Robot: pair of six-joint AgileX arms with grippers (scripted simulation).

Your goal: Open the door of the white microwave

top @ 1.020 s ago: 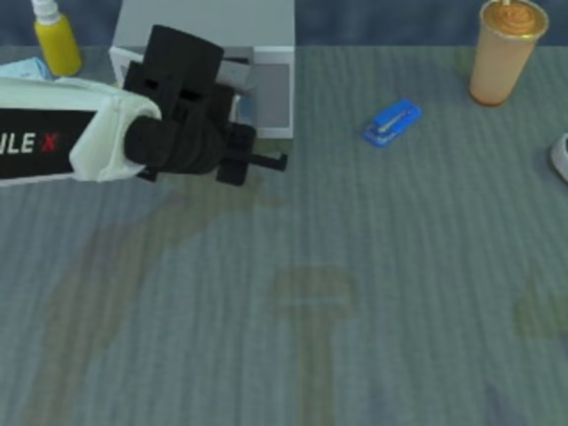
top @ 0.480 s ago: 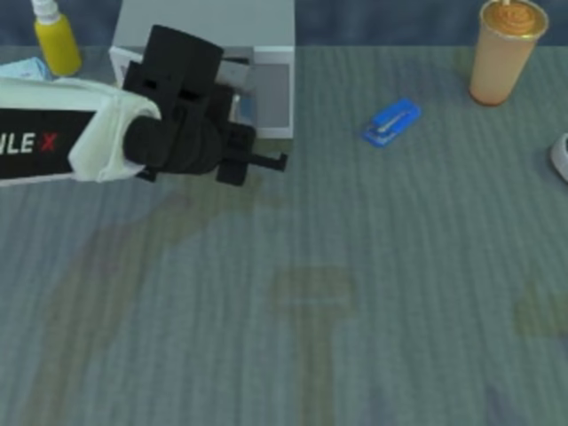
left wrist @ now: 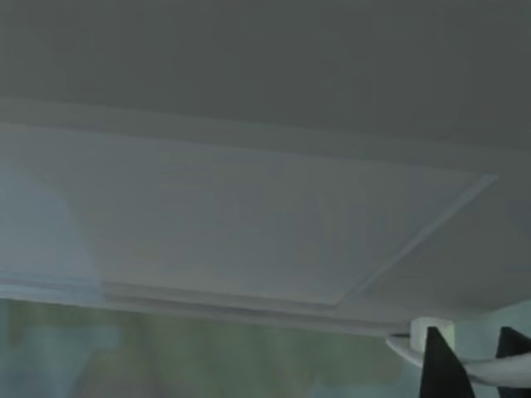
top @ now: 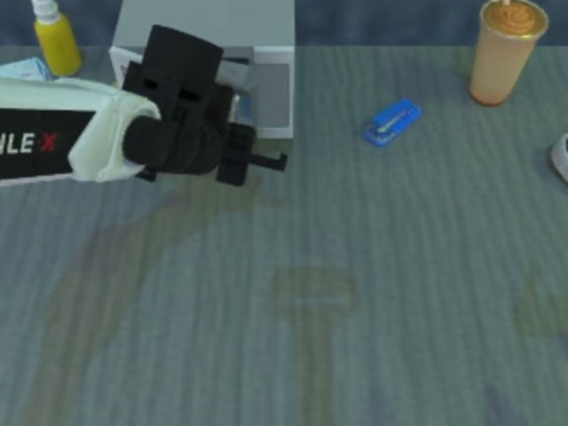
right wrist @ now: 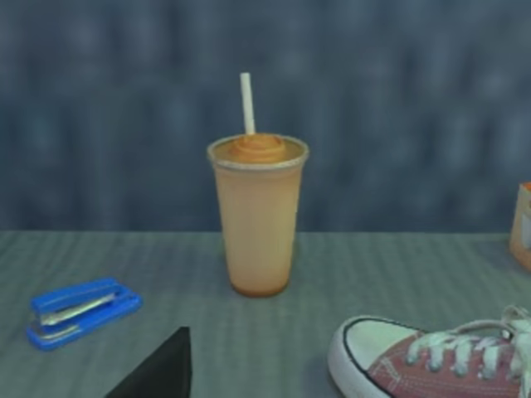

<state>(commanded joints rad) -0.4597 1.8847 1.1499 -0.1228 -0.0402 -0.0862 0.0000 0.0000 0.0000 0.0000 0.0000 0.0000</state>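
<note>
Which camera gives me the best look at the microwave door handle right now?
The left wrist view: the pale handle sits right at the left gripper, beside the door. In the top view the left arm hides it. The right wrist view shows none of it.

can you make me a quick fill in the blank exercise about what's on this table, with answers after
1. The stapler lying on the table is ____ in colour.
2. The left end effector sits in front of the white ____, near its door.
3. The orange drink cup has a white ____ sticking up from its lid.
4. Beside the cup in the right wrist view lies a pink ____ with white laces.

Missing words: blue; microwave; straw; sneaker
</note>
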